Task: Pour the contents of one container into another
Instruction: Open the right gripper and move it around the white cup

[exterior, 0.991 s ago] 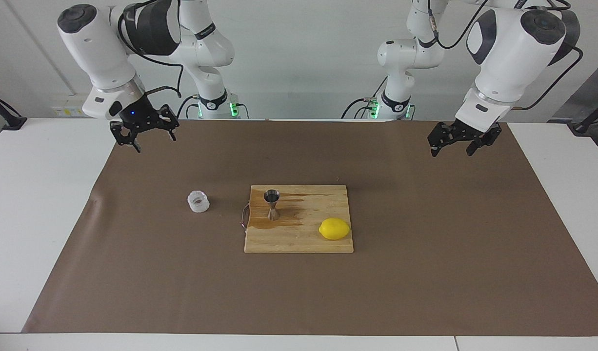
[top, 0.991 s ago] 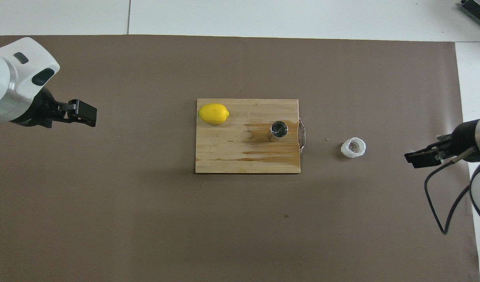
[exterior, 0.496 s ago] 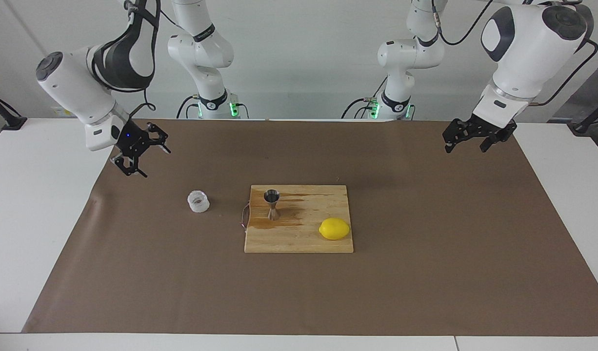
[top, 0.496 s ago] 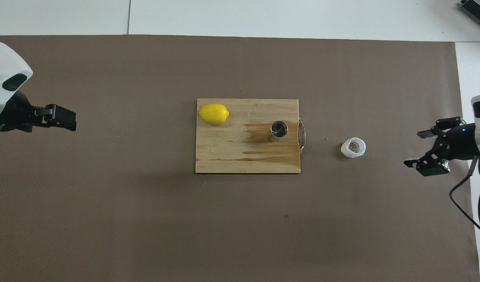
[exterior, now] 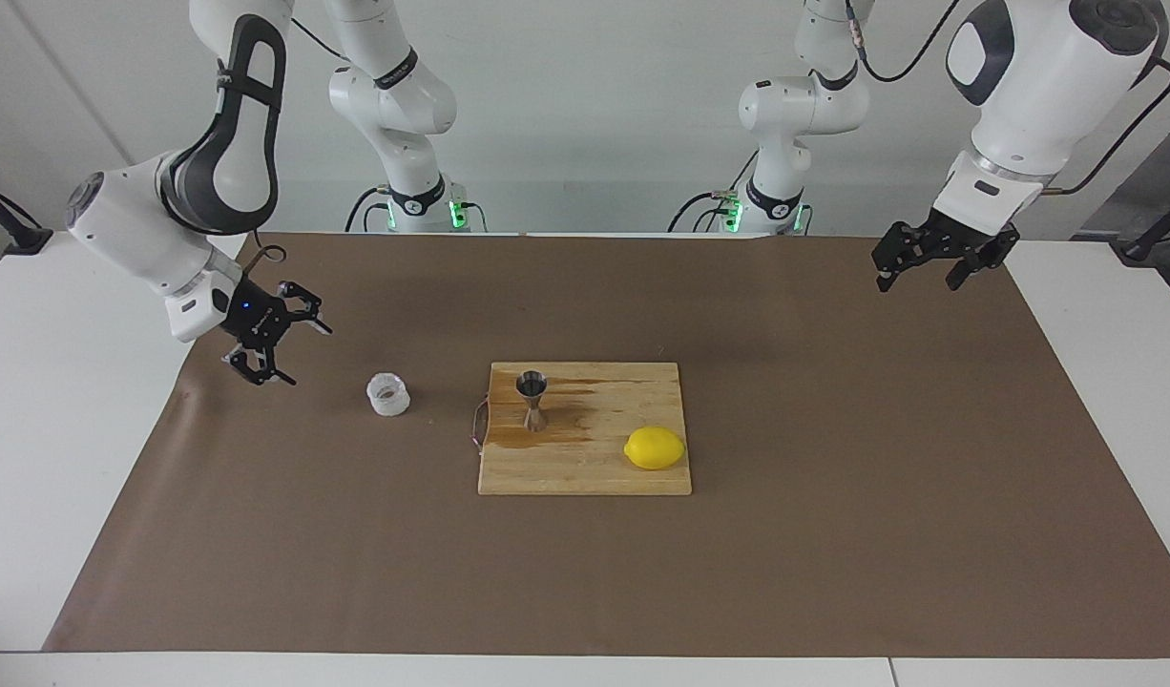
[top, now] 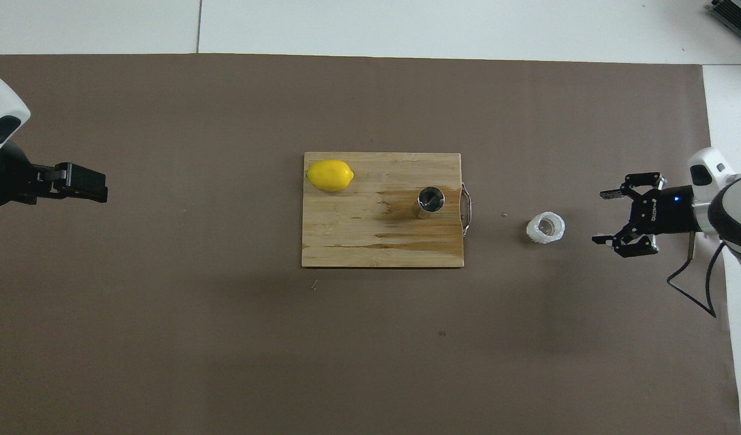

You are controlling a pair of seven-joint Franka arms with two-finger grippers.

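The translucent ribbed plastic cup (exterior: 388, 395) (top: 546, 228) stands on the brown mat, beside the cutting board toward the right arm's end. The steel hourglass jigger (exterior: 532, 401) (top: 431, 199) stands upright on the wooden board, at the edge closest to the cup. My right gripper (exterior: 303, 355) (top: 598, 217) hangs low and open, turned sideways, a short gap from the cup and not touching it. My left gripper (exterior: 916, 284) (top: 98, 188) is open and empty, raised over the mat's edge at the left arm's end, where that arm waits.
A wooden cutting board (exterior: 595, 472) (top: 358, 244) with a metal handle (top: 466, 208) lies mid-table, stained dark around the jigger. A yellow lemon (exterior: 654, 447) (top: 329, 175) lies on it. The brown mat (exterior: 833, 534) covers most of the white table.
My right gripper has dropped lower, turned sideways and moved toward the cup. My left gripper has drawn back toward its own end of the table. Cup, jigger and lemon are unmoved.
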